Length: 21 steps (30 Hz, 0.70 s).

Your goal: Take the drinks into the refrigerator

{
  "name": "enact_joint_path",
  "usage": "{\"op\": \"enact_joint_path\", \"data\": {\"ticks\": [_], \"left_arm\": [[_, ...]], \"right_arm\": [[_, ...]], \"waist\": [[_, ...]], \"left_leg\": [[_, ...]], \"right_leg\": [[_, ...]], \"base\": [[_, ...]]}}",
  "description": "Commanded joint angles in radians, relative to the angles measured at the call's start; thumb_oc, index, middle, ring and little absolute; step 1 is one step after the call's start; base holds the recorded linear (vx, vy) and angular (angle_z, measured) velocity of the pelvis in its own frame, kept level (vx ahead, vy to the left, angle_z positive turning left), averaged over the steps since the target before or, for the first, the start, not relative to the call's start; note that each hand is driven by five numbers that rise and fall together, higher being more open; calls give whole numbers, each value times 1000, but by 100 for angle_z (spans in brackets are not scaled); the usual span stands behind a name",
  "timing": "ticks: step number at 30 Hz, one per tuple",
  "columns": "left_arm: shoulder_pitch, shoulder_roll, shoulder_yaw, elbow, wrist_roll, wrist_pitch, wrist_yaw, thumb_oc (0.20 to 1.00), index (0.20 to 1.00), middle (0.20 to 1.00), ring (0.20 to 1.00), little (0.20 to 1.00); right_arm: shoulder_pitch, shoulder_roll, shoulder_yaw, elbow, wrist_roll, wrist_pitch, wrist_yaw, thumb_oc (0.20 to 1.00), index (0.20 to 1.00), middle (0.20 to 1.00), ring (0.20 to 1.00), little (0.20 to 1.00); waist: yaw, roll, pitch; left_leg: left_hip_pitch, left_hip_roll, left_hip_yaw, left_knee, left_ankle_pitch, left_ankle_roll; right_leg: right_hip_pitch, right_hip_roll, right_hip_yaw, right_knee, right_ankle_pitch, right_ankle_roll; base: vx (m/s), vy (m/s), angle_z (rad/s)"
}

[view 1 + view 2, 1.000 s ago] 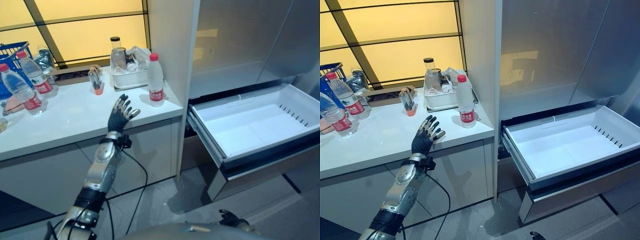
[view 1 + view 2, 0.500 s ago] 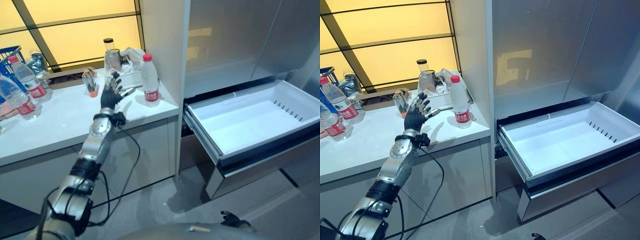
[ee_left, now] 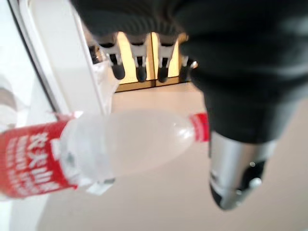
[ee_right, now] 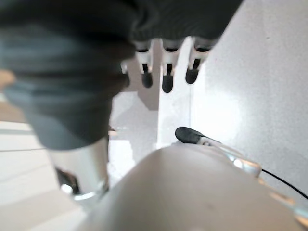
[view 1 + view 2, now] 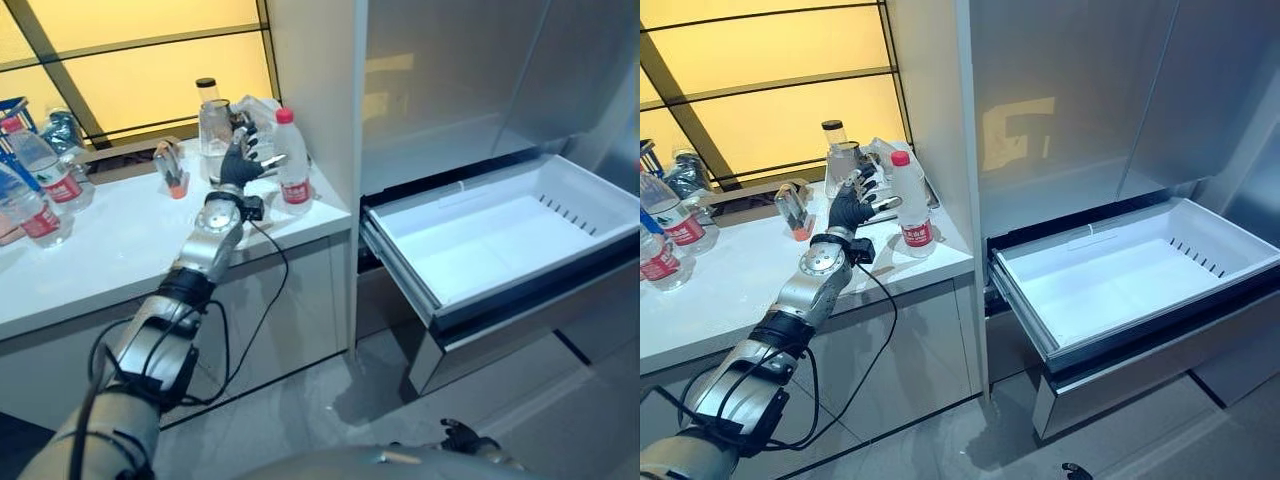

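Left hand (image 5: 240,166): fingers spread wide beside bottle (image 5: 291,157), ready to grasp.
Right hand (image 4: 166,72): relaxed, holding nothing.
Drawer (image 5: 470,300): pulled out, ready to receive drinks.

Counter (image 5: 120,250) on the left, refrigerator (image 5: 470,90) on the right with its drawer (image 5: 500,245) pulled out toward the near side. A bottle (image 5: 290,157) stands at the counter's right end; the left hand (image 5: 243,160) is just left of it, a tray (image 5: 880,205) with a jar (image 5: 209,115) behind. Two more bottles (image 5: 40,165) stand far left, a small holder (image 5: 170,168) between them and the tray.
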Motion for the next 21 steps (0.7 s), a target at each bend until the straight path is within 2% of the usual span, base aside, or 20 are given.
{"op": "enact_joint_path", "data": {"ticks": [1, 12, 21], "left_arm": [[-160, 20, 25, 102, 74, -16, -10, 1000, 1000, 1000, 1000, 1000], [-41, -6, 62, 212, 108, -2, -37, 1000, 1000, 1000, 1000, 1000], [-95, -57, 45, 312, 166, 8, -18, 1000, 1000, 1000, 1000, 1000]], "right_arm": [[5, 59, 61, 43, 17, 3, 1, 1000, 1000, 1000, 1000, 1000], [-4, 52, 38, 33, 32, -8, -18, 1000, 1000, 1000, 1000, 1000], [-24, 37, 35, 6, 62, -18, -27, 1000, 1000, 1000, 1000, 1000]], "waist": [[-18, -14, 35], [-34, -11, 48], [-56, -12, 65]], "left_leg": [[-48, -44, 7, 7, -10, 54], [-51, -42, 30, 5, -8, 53], [-60, -37, 45, 2, -4, 51]], "right_leg": [[40, 9, 22, 100, -126, 42], [32, 19, 49, 89, -116, 40], [17, 27, 63, 84, -107, 39]], "base": [[-2, -5, -6], [0, -1, -7], [-6, -4, -5]]}}
